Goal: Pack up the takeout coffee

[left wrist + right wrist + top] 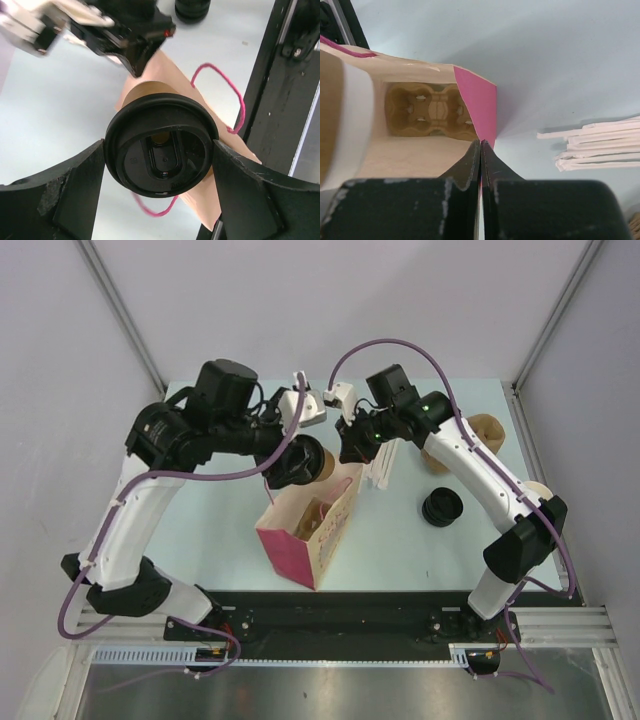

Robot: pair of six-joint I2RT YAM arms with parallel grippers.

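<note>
Takeout coffee (161,150) gripped in left claw (158,161); right claw (480,150) pinched on bag (476,97) edge.

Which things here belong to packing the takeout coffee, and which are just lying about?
Belongs: takeout coffee in left pincer; pink paper bag, rim pinched by right pincer; cup carrier inside it.
Lying about: black lids; stack of lidless cups; paper-wrapped sticks.

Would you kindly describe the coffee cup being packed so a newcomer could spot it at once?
Find the pink paper bag standing open in the middle of the table. At its mouth, the left gripper holds the coffee cup. Unlike the bare brown cups at the far right, it wears a black lid.
</note>
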